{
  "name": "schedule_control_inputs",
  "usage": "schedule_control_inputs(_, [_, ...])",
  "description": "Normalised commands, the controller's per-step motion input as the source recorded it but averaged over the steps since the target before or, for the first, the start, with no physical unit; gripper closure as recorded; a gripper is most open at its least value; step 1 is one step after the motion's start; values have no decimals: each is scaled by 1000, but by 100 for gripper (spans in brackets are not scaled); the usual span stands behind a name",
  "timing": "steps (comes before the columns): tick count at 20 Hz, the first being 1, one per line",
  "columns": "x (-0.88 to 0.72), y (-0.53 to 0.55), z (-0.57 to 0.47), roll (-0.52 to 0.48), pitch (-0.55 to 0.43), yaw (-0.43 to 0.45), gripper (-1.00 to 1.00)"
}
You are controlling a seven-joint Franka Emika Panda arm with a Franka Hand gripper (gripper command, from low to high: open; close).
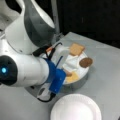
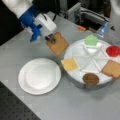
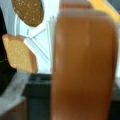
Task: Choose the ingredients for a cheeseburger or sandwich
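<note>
While a tan toast square (image 2: 58, 44) hangs pinched by one edge in the tool (image 2: 50, 38), it sits tilted in the air between the divided white tray (image 2: 75, 75) and the plain white plate (image 2: 25, 75), above the grey tabletop (image 2: 75, 105). The tool is clenched on that toast; in the wrist view the held piece fills the middle as a brown slab (image 3: 85, 62).

No sandwich stack is built yet: the plate holds nothing. In a front view the tray's sections hold the cheese square (image 2: 69, 64), the patty (image 2: 90, 78), a second toast (image 2: 112, 69), the tomato disc (image 2: 113, 50) and the lettuce (image 2: 91, 40). In a front view, the arm hides much of the tray; only the second toast (image 1: 76, 49), patty (image 1: 86, 62) and a bit of cheese (image 1: 72, 78) show.

Risk, as a judgement: the grip looks like an edge hold, so the toast could swing or slip out and land on the tabletop short of the plate. The tilt could make it land on edge.

No brand, label or writing is readable. A small orange object (image 2: 81, 28) lies behind the tray, possibly a marker.
</note>
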Motion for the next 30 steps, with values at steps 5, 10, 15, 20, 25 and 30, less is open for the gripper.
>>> schedule_control_inputs(5, [489,-280,-197,78,0,224,100])
schedule_control_inputs(10, [463,-273,-165,144,20,208,100])
schedule_control_inputs(15, [506,-299,-161,213,67,217,100])
schedule_control_inputs(20, [534,-305,-109,253,63,216,100])
schedule_control_inputs(25, [526,-331,-22,289,61,208,100])
schedule_control_inputs(30, [535,-331,-8,314,88,195,100])
